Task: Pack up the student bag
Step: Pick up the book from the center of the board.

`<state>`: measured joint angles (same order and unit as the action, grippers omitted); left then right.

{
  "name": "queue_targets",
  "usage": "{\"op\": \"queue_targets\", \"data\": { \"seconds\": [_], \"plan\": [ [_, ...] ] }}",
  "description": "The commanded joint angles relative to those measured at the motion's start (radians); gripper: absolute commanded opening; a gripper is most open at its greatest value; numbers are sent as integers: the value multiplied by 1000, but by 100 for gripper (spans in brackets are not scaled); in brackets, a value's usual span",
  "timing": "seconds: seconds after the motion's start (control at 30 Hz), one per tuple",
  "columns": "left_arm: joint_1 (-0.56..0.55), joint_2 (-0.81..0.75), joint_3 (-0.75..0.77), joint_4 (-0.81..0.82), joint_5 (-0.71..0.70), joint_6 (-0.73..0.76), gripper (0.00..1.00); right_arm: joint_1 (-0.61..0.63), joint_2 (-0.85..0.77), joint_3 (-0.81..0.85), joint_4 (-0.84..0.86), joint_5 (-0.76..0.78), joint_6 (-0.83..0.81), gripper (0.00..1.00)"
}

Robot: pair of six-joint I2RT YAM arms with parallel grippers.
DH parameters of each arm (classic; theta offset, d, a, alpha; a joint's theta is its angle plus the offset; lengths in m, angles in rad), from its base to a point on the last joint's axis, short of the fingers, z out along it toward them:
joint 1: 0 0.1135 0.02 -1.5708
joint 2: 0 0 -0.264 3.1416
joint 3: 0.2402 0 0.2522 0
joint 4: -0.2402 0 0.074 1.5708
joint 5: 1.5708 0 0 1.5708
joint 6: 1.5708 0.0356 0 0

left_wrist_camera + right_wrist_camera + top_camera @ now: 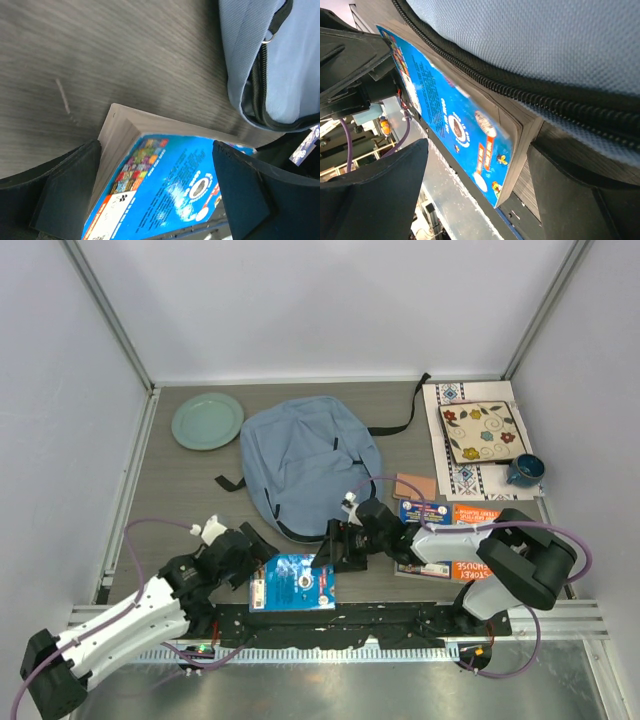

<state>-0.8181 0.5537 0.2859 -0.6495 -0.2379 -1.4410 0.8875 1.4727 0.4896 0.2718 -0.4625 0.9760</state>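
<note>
**Both grippers open around a blue book, bag just behind**

At the table's (190,500) near edge, between the two arms, lies a blue book (293,583), its bright cover facing up.

The left gripper (156,149) reaches it from the left. Its jaws stand wide apart and straddle one corner of the book. One dark finger (70,190) sits against the grey page edge, the other over the cover's far side. Whether either pad presses the book cannot be told.

The right gripper (477,145) comes in from the right, low over the book's far right corner. Its jaws are also spread, with that corner between them. Its wrist view shows the bag's dark zipper line running just above the book's page edge.

The bag (310,462) lies flat mid-table, just beyond the book. Its near rim almost touches the book and both grippers. One black strap trails left onto the wood, and another runs off to the far right.

To the right of the bag, partly under the right arm, is a pile of books (452,520) with orange and blue covers. Beyond it a blue mug (524,470) stands on a patterned mat (478,483), which also carries a floral tile (483,431).

A pale green plate (207,421) rests at the far left, apart from the bag.
</note>
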Motion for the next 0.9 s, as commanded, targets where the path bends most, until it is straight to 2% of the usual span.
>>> {"op": "queue_targets", "data": {
  "seconds": [0.0, 0.03, 0.07, 0.1, 0.17, 0.27, 0.3, 0.37, 0.43, 0.47, 0.53, 0.57, 0.6, 0.67, 0.7, 0.77, 0.87],
  "plan": [
    [-7, 147, -10, 234, 81, 39, 92, 19, 41, 50, 43, -15, 12, 83],
    [-7, 167, 2, 238, 75, 48, 90, 19, 44, 53, 44, -15, 18, 80],
    [-9, 185, 28, 238, 71, 56, 87, 19, 44, 53, 50, -16, 21, 61],
    [-9, 210, 41, 238, 58, 68, 82, 19, 41, 53, 70, -16, 32, 54],
    [-10, 224, 65, 241, 48, 73, 78, 19, 32, 50, 98, -21, 47, 39],
    [-12, 229, 76, 254, 32, 76, 65, 21, 8, 53, 136, -25, 55, 23],
    [-10, 227, 78, 254, 29, 76, 58, 19, 0, 53, 147, -28, 55, 20],
    [-10, 213, 75, 249, 20, 71, 54, 19, -21, 50, 149, -24, 55, 20],
    [-10, 203, 70, 228, 6, 59, 54, 21, -47, 44, 136, 5, 52, 1],
    [-10, 181, 73, 215, 0, 57, 54, 19, -60, 40, 124, 19, 47, 1],
    [-10, 154, 82, 165, -18, 59, 63, 18, -90, 27, 118, 45, 43, 1],
    [-12, 117, 107, 136, -52, 62, 70, 18, -125, 29, 107, 53, 24, 1],
    [-10, 92, 123, 58, -70, 63, 81, 19, -147, 35, 86, 56, 20, 1],
    [-10, 49, 188, -19, -141, 76, 88, 11, -214, 44, 69, 44, 21, 1],
    [-10, -2, 211, -89, -168, 77, 95, -1, -238, 50, 69, 35, 27, 1],
    [-10, -53, 280, -151, -216, 80, 100, -24, -317, 50, 84, 1, 70, 1],
    [-9, -124, 356, -235, -282, 94, 100, -88, -415, 85, 46, -22, 84, 1]
  ]
}}
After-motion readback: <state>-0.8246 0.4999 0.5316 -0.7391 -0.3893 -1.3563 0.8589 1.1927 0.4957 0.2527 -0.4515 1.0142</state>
